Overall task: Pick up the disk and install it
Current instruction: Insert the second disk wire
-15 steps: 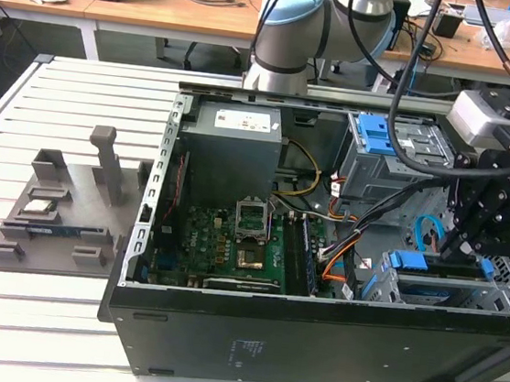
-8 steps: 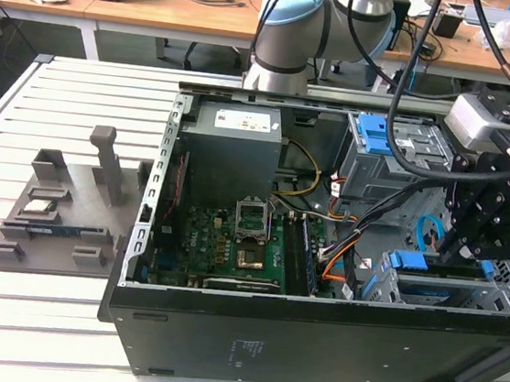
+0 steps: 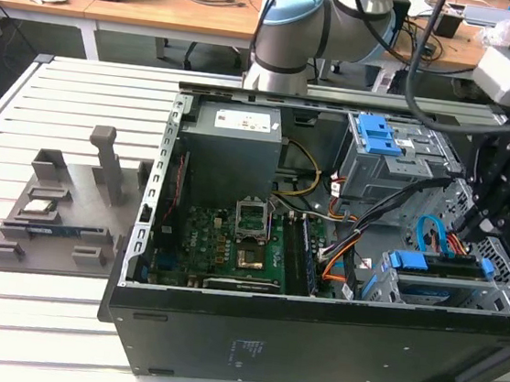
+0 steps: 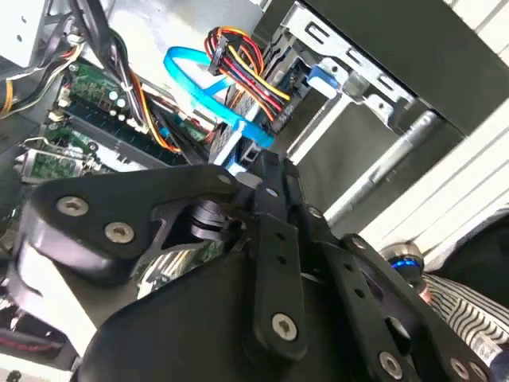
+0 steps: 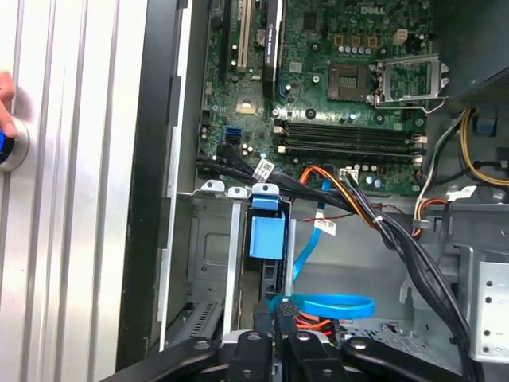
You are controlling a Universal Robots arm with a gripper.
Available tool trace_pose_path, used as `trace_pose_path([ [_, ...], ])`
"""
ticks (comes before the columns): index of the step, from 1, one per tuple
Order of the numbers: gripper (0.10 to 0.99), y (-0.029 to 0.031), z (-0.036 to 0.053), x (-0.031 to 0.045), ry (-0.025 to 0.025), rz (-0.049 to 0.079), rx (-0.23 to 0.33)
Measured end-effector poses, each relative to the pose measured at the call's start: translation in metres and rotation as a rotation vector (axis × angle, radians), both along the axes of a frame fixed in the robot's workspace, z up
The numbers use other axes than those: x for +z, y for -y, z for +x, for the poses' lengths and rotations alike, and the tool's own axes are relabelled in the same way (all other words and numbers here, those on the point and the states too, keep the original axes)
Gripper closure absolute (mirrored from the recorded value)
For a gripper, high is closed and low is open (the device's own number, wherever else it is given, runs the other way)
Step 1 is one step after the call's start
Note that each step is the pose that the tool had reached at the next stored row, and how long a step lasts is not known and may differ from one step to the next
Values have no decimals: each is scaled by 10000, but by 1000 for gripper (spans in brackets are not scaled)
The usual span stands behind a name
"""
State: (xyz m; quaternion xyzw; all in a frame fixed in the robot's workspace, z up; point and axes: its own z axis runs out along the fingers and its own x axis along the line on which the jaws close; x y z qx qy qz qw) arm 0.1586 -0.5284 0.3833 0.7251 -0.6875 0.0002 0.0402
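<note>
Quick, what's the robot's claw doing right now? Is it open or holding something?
Gripper: fingers nearly shut and still closing, down in the drive bay of the computer case beside the blue cable. Whether it grips the disk cannot be told.

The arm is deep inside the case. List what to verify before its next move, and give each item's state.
1. Gripper in line with the disk: ok.
2. Disk inside the drive cage: ok.
3. Disk pushed fully home: cannot tell.
4. Blue cable away from the gripper: not ok, it loops right beside it.
5. Case side open for access: ok.
</note>
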Motion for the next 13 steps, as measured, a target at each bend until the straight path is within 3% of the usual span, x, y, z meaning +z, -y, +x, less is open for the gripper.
trace_pose_path([
  [1, 867, 0, 0, 45, 1, -1, 0],
  [2, 984, -1, 0, 89, 0, 1, 0],
  [3, 980, -2, 0, 202, 1, 0, 0],
  [5, 980, -2, 1, 294, 0, -1, 1],
  [13, 980, -2, 0, 309, 1, 0, 1],
])
